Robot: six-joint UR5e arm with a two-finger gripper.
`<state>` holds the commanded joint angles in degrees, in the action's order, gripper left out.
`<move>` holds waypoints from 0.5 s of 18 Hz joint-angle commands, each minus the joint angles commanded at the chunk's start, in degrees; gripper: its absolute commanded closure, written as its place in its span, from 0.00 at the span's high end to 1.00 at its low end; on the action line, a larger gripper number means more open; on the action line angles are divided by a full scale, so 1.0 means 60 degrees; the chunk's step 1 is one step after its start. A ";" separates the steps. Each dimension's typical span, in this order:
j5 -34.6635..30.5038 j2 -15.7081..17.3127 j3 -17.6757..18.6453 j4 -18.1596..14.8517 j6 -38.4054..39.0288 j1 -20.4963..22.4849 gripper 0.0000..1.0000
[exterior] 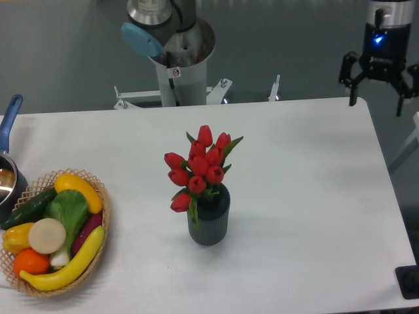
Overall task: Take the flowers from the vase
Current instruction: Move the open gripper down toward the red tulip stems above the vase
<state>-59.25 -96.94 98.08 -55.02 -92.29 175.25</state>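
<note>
Woven wicker basket [105, 226] of toy produce at the near left; approach to the flowers just begun.

Near the middle of the white table [314, 196] stands the short dark grey ribbed cylindrical vase [209, 226], upright, holding the bunch of red tulips with green leaves [200, 167], which rises above the mouth and leans slightly left. The black two-finger gripper [378, 91] hangs above the far right table corner, well apart from the bunch, fingers spread and holding nothing. A blue-handled metal pot [8, 171] sits at the left edge. Recommended procedure: centre the gripper over the stems just above the vase mouth, below the blooms, close gently, then lift straight up so the vase does not tip.
</note>
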 joint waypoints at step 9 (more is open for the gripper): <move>0.1625 0.0015 0.0967 0.0015 0.0776 -0.0381 1.00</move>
<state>-49.50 -96.85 103.88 -54.93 -87.63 172.97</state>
